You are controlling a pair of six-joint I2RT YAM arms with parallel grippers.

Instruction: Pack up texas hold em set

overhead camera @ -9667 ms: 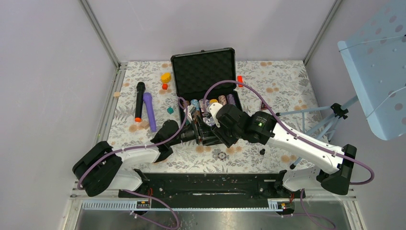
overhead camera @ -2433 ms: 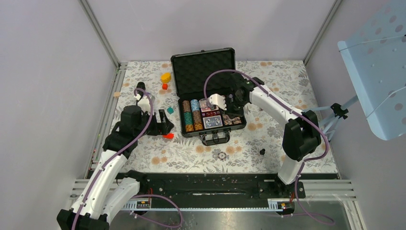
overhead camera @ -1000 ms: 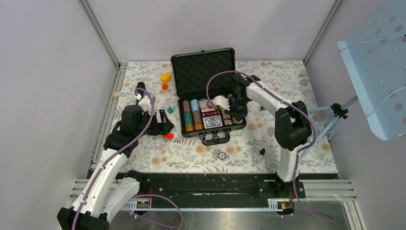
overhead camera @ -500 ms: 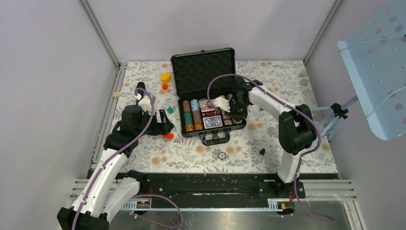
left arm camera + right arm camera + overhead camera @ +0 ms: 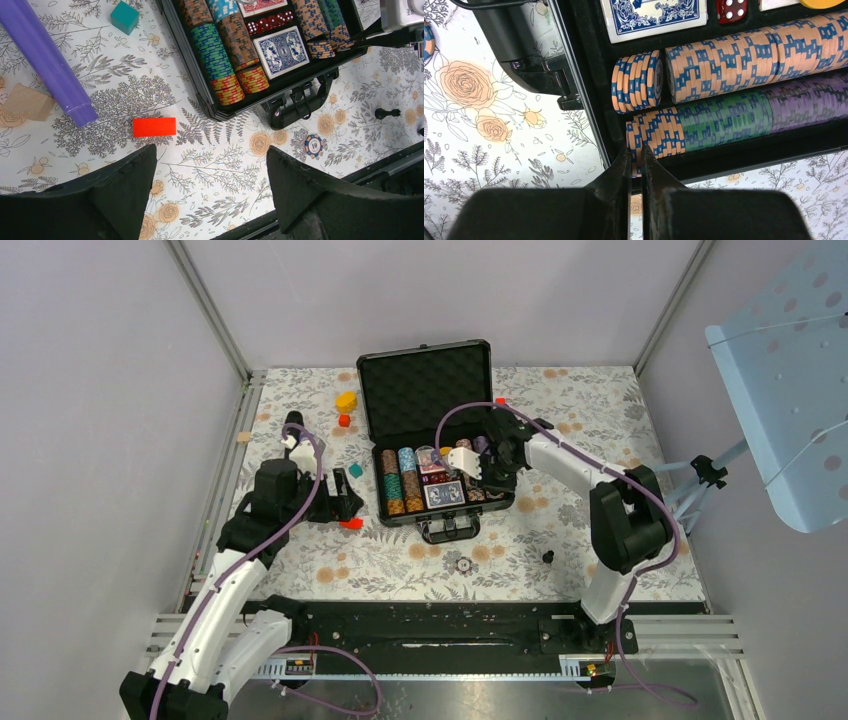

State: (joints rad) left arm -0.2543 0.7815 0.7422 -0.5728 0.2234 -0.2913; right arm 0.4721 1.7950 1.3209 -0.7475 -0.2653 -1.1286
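The black case (image 5: 425,385) lies open, lid back, and its tray (image 5: 200,90) holds rows of striped poker chips (image 5: 220,55) and a blue card deck (image 5: 280,51). My right gripper (image 5: 636,149) is at the tray's front right corner (image 5: 492,480). It is shut edge-on on an orange-and-blue chip (image 5: 636,162) at the end of the outermost chip row (image 5: 724,117). My left gripper (image 5: 210,150) hangs open and empty over the cloth left of the case (image 5: 345,502). One loose chip (image 5: 313,145) lies on the cloth in front of the case handle (image 5: 300,102).
A red block (image 5: 154,127), a purple cylinder (image 5: 45,60), a teal block (image 5: 124,16) and a wooden block (image 5: 27,101) lie left of the case. A yellow block (image 5: 346,400) sits at the back. A small black piece (image 5: 547,557) lies front right.
My right wrist has moved across and down toward the tray's front right corner, jaws now shut. The left arm has moved left.
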